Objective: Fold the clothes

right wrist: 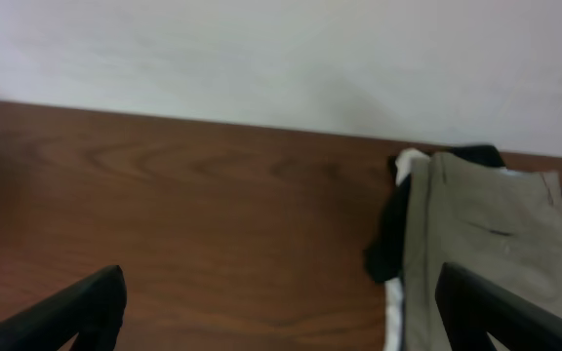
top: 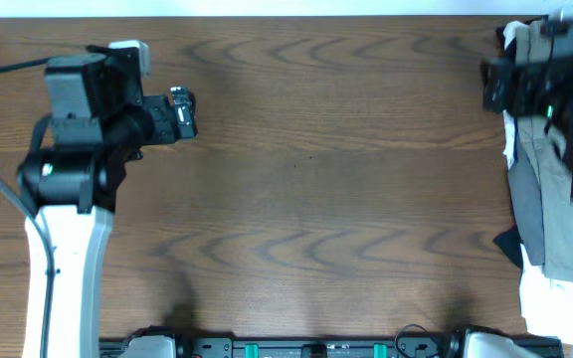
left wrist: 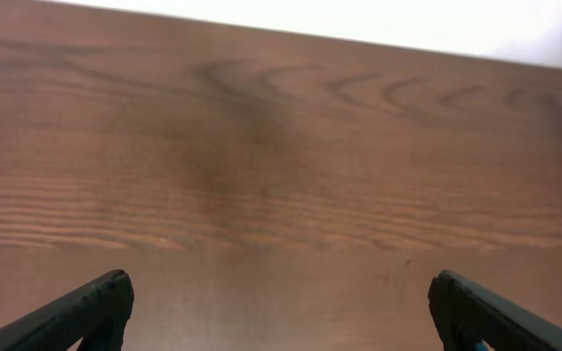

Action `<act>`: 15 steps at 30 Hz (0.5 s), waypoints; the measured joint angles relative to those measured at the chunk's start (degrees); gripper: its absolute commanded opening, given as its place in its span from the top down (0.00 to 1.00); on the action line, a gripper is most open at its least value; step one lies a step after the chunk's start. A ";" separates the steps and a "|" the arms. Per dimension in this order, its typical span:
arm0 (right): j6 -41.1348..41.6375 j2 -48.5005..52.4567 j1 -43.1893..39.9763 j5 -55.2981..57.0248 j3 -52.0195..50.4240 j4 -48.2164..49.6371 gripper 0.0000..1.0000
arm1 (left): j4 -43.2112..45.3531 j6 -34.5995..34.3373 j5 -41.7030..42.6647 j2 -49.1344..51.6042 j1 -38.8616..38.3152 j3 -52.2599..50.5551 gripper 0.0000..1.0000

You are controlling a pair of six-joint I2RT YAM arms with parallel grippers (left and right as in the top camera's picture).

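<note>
- Shorts [right wrist: 496, 244], khaki, on top of a mixed pile [top: 545, 229] at the counter [top: 316, 179] edge. They lie just ahead of the right jaws, off to their right, and well apart from the left jaws.
- Right jaws wide, holding nothing. Left jaws wide too, only bare wood ahead of them.
- Step in hand, as I judge it: lift the shorts off the pile. Pinch the waistband alone so the pieces beneath don't come along, then lay the shorts flat between both jaws.
- Count: shorts, one. Grey cloth [top: 527, 209], one patch; black cloth [right wrist: 386, 244] and white cloth [right wrist: 395, 307], more than one patch each; full garment count hidden. Jaws, two pairs.
</note>
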 measured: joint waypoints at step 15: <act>-2.12 20.04 -3.98 11.26 2.95 6.73 0.19 | -0.07 0.00 -0.02 11.21 0.00 0.00 0.02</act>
